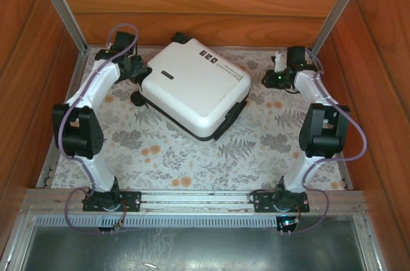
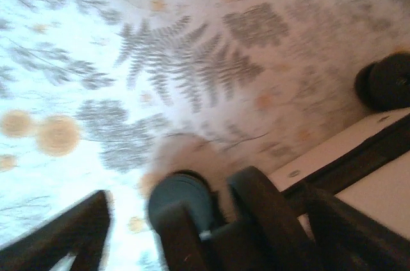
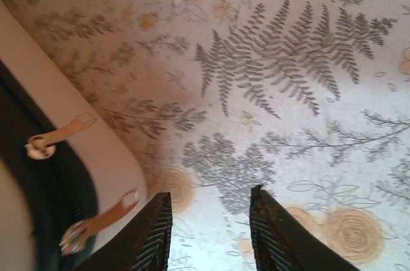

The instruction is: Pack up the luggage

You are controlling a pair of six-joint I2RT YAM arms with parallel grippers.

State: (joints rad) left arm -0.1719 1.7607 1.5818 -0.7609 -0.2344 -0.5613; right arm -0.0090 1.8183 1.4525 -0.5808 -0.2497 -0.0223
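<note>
Holding the left gripper (image 1: 134, 68) at the far left, just beside the wheel end of the luggage (image 1: 192, 88). Seeing the fingers spread wide in the blurred left wrist view there. Only making out one black wheel (image 2: 384, 82) at the shell's edge and, close under the camera, a dark round part (image 2: 182, 197), maybe a second wheel.

Finding the luggage lying flat and turned at an angle on the flowered cloth (image 1: 192, 168), toward the back middle, white shell upward and lid down.

Holding the right gripper (image 1: 277, 73) near the right corner of the luggage but apart from it, with fingers (image 3: 157, 236) spread and pinching nothing. Seeing in the right wrist view two zip pulls (image 3: 61, 138) hanging at the rounded corner, to the left of the spread fingers.

Probably working on the zip now, judging from this placing. Not being sure from the dark band alone of the zip's state, run shut or partly open.

For doing this step well:
- Bringing the right gripper left to one pull and closing across the flat tab, not on its thin neck.
- Drawing along the track around the corner rather than away from the shell.
- Bracing the wheel end with the left gripper meanwhile, against sliding or turning on the smooth cloth.
- Going slowly at the corner, against jamming.
</note>
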